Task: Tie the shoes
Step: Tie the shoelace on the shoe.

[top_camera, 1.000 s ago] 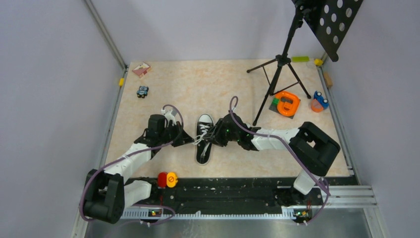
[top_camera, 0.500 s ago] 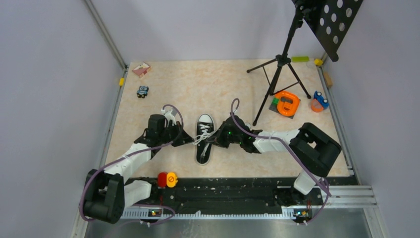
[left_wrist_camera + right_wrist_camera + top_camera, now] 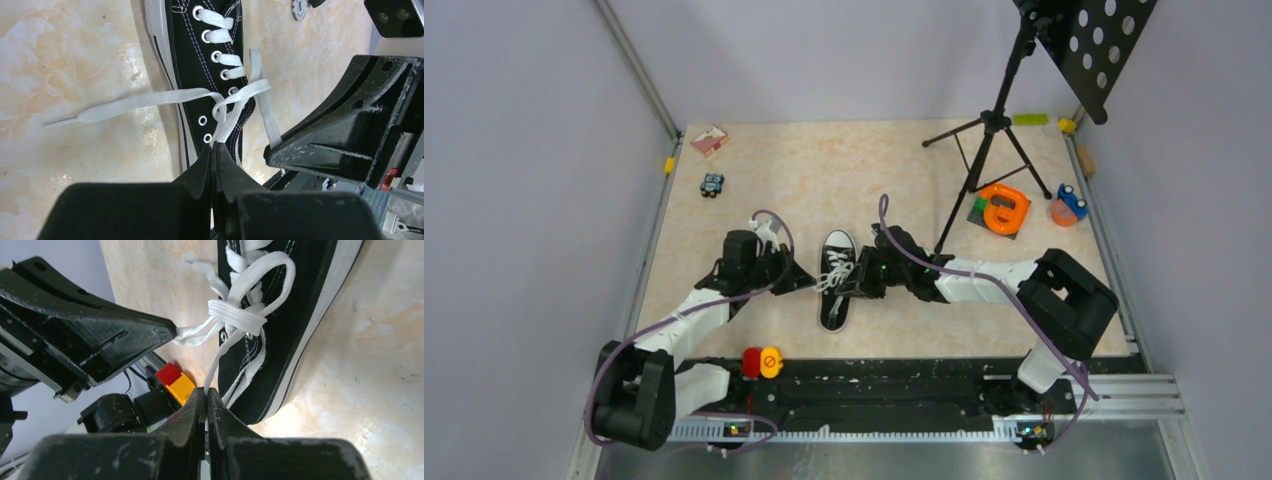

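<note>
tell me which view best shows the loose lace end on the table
Left wrist: the loose lace end lies in full on the table beside the shoe. Right wrist shows only a short bit, likely its tip; top external leaves it too small to see.

Pale lilac walls (image 3: 824, 50), beige marbled tabletop (image 3: 844, 180), black tripod (image 3: 990, 125)

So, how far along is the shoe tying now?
Done: the sneaker is laced and the laces cross over its upper eyelets. In hand: left jaws and right jaws are shut, the left pinching a doubled lace, the right one lace strand. Still to do: no finished bow shows yet, and one lace end lies loose beside the sneaker.
</note>
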You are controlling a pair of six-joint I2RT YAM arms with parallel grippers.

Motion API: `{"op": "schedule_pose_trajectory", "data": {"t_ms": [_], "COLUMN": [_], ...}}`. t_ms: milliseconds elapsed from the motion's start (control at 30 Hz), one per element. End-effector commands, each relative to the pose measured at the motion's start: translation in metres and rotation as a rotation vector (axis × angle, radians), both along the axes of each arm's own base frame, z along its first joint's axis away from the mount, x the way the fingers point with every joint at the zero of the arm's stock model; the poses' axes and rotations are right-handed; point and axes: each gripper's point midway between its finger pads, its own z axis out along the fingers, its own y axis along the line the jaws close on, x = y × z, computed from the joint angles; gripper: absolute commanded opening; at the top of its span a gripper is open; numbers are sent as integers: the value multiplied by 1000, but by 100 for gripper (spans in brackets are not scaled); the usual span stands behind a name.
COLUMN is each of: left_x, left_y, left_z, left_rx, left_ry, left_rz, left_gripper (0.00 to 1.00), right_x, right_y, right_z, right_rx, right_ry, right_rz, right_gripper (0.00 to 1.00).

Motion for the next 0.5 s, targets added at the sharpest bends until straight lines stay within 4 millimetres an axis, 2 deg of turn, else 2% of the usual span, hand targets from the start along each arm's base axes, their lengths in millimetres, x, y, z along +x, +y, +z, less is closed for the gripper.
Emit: {"op": "schedule_pose_trajectory", "data": {"t_ms": [0, 467], "left_x": [13, 14], "left_y": [-3, -3], "left_z": [10, 10], "left_rx": [-16, -17], "left_ry": [-58, -56], "left_rz": [5, 6], "left_gripper": [0, 0], "right_x": [-3, -14], "right_y": [4, 0], "right_z": [19, 6], "right_rx": [19, 18], "right_ry": [-35, -3], "right_rz": [69, 98], "right_gripper": [0, 0]}}
